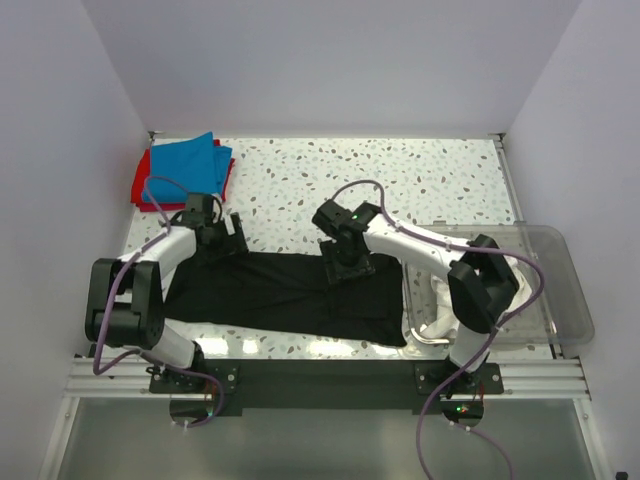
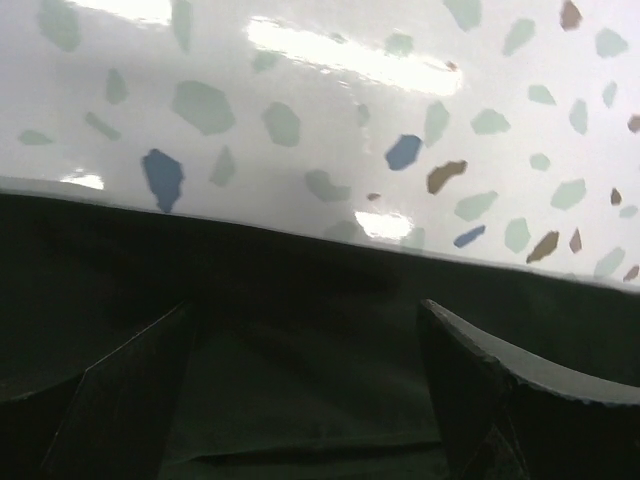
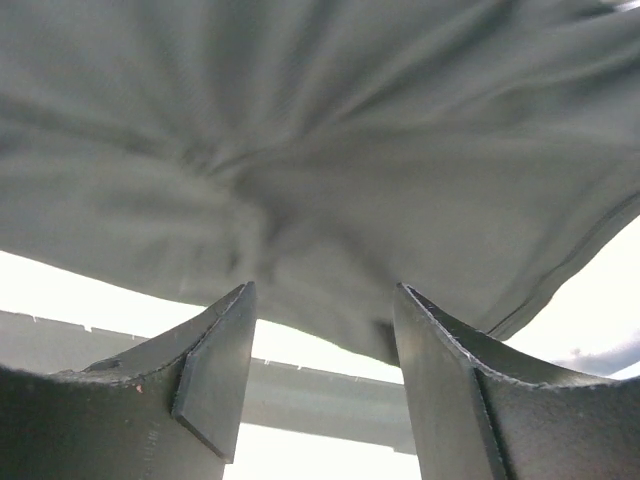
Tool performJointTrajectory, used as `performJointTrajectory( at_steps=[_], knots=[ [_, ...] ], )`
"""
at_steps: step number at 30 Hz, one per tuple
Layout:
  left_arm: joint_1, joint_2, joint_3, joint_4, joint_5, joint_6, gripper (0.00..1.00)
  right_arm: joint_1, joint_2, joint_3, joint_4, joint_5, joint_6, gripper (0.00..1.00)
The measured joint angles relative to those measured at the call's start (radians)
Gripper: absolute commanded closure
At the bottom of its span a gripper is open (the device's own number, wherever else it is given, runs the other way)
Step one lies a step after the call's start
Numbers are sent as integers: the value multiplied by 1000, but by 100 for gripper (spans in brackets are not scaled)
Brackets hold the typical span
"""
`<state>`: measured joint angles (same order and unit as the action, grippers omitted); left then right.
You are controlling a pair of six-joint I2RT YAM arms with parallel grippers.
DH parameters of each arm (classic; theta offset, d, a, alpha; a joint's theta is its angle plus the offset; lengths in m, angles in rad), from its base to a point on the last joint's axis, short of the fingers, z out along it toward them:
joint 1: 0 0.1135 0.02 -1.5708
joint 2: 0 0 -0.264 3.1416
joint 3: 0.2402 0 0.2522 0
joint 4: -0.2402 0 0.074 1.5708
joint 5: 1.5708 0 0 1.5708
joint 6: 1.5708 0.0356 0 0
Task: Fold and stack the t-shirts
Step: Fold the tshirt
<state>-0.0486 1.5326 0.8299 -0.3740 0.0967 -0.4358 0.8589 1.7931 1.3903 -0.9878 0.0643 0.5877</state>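
Note:
A black t-shirt [image 1: 290, 295] lies spread flat along the near part of the table. My left gripper [image 1: 230, 240] sits low at the shirt's far left edge. In the left wrist view it [image 2: 305, 335] is open, with the black cloth [image 2: 300, 400] lying between its fingers. My right gripper [image 1: 348, 268] is above the shirt's right half. In the right wrist view it [image 3: 325, 335] is open, with the wrinkled cloth [image 3: 320, 150] just past the fingertips. A folded blue t-shirt [image 1: 190, 160] lies on a red one [image 1: 145, 180] at the back left. White shirts [image 1: 435, 300] lie in the bin.
A clear plastic bin [image 1: 545, 280] stands at the right, overhanging the table's right edge. The speckled tabletop [image 1: 400, 180] stretches behind the black shirt. White walls close in the back and sides. The metal rail [image 1: 320, 375] with both arm bases runs along the near edge.

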Motion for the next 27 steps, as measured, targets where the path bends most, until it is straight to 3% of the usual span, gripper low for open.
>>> performJointTrajectory(
  at_steps=[5,12,27],
  knots=[
    [-86,-20,-6,0,5,38,4,-115,-9,-12,53,0,-1,37],
    [-211,-48,-66,40,47,72,4,-133,29,-23,134,-14,0,37],
    [-234,21,-41,169,61,16,4,-223,218,48,187,-29,-5,36]
  ],
)
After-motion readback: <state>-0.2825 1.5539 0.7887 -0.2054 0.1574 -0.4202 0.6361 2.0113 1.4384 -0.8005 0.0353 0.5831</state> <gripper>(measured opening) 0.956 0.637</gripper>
